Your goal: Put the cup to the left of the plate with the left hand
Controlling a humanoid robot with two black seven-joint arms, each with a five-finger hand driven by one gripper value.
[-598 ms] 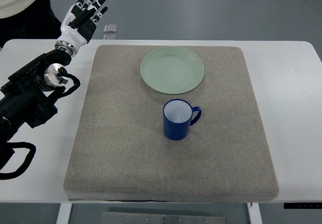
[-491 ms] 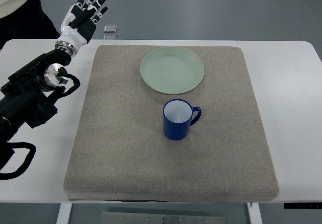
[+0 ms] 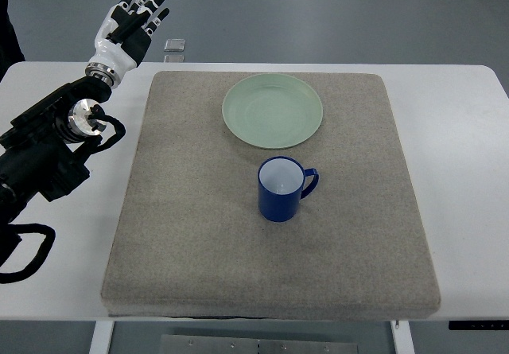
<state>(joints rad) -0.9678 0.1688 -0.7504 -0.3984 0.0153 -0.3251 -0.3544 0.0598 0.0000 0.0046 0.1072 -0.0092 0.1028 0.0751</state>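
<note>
- While the blue cup [image 3: 279, 189] stands upright near the middle of the grey mat [image 3: 199, 235], its handle points toward the table's right edge and its white inside shows.
- Just beyond the cup, toward the far edge of the mat, lies the pale green plate [image 3: 273, 110]; cup and plate are close but not touching.
- The mat covers most of the white table [image 3: 461, 131], leaving bare strips along the left and right edges.
- The left hand [image 3: 127, 25] is raised past the table's far left corner, well apart from the cup, its fingers [image 3: 151, 5] spread and straight, pointing away from the robot and holding nothing.
- Its black forearm [image 3: 48, 147] runs back over the table's left edge, with a black cable looping below.
- A small grey object [image 3: 174, 45] lies on the floor beyond the far edge.
</note>
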